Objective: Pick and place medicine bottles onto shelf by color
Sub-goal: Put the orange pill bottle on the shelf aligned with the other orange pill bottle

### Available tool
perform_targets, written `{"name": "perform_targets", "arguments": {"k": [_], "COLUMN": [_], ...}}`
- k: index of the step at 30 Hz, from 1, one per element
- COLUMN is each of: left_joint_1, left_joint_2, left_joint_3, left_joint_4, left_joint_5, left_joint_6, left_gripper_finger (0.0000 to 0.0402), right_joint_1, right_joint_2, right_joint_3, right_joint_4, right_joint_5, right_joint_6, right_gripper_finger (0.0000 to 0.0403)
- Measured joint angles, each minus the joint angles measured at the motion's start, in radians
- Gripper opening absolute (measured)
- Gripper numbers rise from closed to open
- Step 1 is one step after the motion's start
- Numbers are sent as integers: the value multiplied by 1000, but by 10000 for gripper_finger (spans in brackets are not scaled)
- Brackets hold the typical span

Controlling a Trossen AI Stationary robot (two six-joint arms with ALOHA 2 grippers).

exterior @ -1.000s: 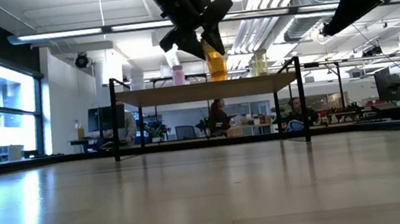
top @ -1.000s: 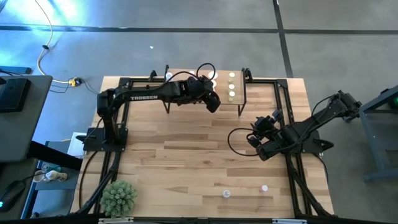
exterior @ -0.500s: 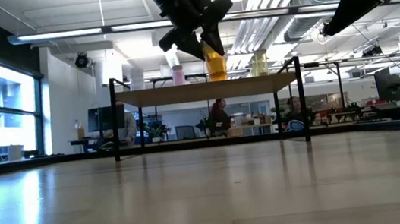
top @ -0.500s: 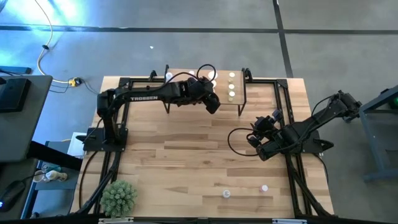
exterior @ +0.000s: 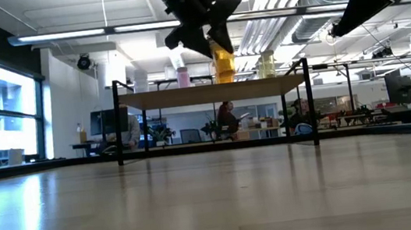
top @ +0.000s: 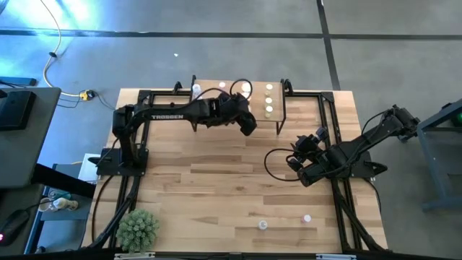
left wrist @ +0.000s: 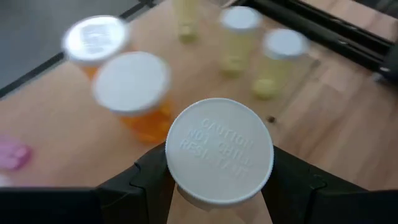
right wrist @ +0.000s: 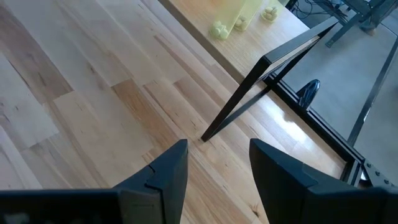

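My left gripper (top: 246,120) is over the near edge of the shelf (top: 278,119), shut on a medicine bottle with a white cap (left wrist: 219,151); the cap hides its body. Below it on the shelf stand orange bottles (left wrist: 132,87), yellowish bottles (left wrist: 280,50) and a pink one (left wrist: 12,152). In the low view the gripper (exterior: 207,28) hangs above the shelf board (exterior: 210,88), with an orange bottle (exterior: 222,64) below it. My right gripper (top: 298,170) is open and empty over the table, right of the shelf. My left gripper pinches the bottle between its two fingers (left wrist: 146,183) at the sides of its top, just under the cap's rim (left wrist: 175,177). The fingers come from above, slanting down. The bottle stays upright, cap up, above the shelf board.
Two small bottles (top: 263,224) (top: 307,217) stand on the table near its front edge. A green spiky plant ball (top: 137,230) sits at the front left corner. The shelf's black leg (right wrist: 249,93) stands close ahead of my right gripper (right wrist: 217,168).
My left gripper has gone a little toward the table's near edge with the bottle still in its fingers. The right arm has kept still.
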Motion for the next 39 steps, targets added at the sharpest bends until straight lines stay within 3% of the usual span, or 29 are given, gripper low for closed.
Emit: {"name": "perform_targets", "arguments": {"k": [31,39], "left_joint_1": [54,54], "left_joint_2": [32,32], "left_joint_3": [-1,-1], "left_joint_4": [33,40], "left_joint_5": [87,88], "left_joint_6": [23,23], "left_gripper_finger": [192,222], "right_joint_1": [0,0], "right_joint_2": [0,0], "right_joint_3": [0,0], "right_joint_4": [3,3], "right_joint_5": [0,0], "right_joint_6": [-4,-4], "right_gripper_finger": [163,163]}}
